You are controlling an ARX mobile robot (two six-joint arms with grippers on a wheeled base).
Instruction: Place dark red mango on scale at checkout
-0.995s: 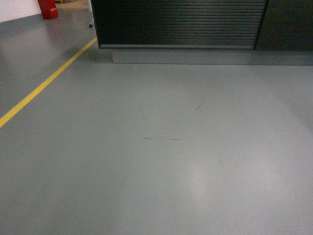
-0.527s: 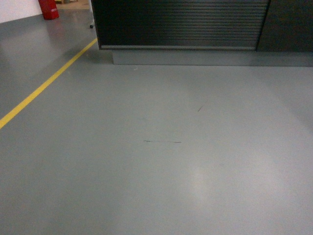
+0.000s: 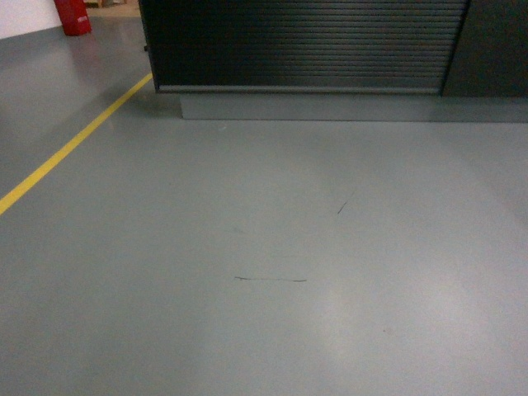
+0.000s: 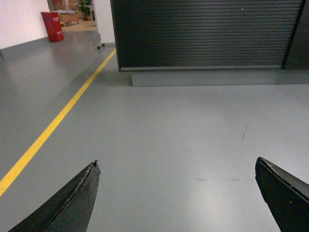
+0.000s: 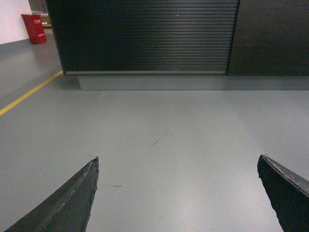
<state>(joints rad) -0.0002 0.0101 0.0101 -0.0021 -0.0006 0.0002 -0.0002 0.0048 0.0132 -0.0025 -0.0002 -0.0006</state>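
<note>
Head view shows the checkout (image 3: 301, 45), its ribbed black front at 12 o'clock across bare grey floor (image 3: 272, 247); it sits larger than a second ago, so the base is closing in. Left tool (image 4: 176, 193) and right tool (image 5: 176, 193) are spread and empty, presumably for travel. Neither mango nor scale is visible.

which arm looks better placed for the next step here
Neither yet: the left gripper and right gripper both hang open and empty over bare floor, facing the checkout. No mango or scale shows.
</note>
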